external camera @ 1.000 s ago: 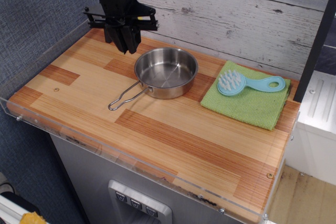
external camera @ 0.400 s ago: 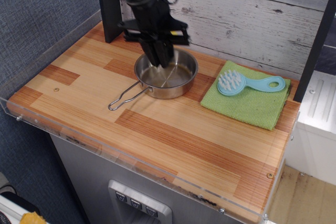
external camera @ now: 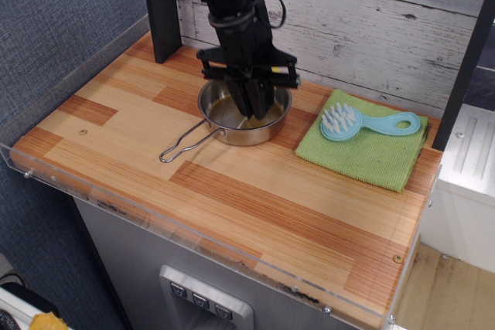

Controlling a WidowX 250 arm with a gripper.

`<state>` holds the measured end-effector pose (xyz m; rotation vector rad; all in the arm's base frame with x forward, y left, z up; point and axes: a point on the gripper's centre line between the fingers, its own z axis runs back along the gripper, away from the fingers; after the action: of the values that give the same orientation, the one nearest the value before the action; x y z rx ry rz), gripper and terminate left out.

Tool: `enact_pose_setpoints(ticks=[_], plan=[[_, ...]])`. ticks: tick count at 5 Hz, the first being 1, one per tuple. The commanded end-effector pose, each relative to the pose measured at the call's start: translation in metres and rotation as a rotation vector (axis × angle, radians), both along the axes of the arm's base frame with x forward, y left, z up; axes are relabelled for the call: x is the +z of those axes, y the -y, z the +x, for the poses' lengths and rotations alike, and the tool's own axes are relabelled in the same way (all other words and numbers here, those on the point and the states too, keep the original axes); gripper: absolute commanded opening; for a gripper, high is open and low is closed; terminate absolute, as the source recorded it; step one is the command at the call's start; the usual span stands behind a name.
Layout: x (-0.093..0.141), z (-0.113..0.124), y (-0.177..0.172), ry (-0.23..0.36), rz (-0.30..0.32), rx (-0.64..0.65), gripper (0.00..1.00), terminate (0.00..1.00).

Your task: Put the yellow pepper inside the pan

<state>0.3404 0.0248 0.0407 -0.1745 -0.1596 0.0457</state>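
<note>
The pan is a shiny steel frying pan with a wire-loop handle and sits at the back middle of the wooden table. My black gripper points down into the pan, its fingertips low inside the bowl and close together. The yellow pepper is almost wholly hidden by the fingers. Only a pale yellow patch shows above the fingers, with a yellow sheen on the pan's floor.
A green cloth lies to the right of the pan with a light blue plastic brush on it. A clear acrylic rim edges the table's front and right. A dark post stands at the back left.
My gripper has moved from the back left of the table to the right and down, from outside the pan to low inside it.
</note>
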Motion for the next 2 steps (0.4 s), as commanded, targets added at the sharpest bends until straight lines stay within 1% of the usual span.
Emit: enact_pose_setpoints(ticks=[1,2], plan=[[0.0216,-0.0146,0.0118,0.041,0.026,-0.013,0.00,0.00],[0.0207,-0.0224,0.0107,0.010,-0.019,0.041,1.00,0.00]])
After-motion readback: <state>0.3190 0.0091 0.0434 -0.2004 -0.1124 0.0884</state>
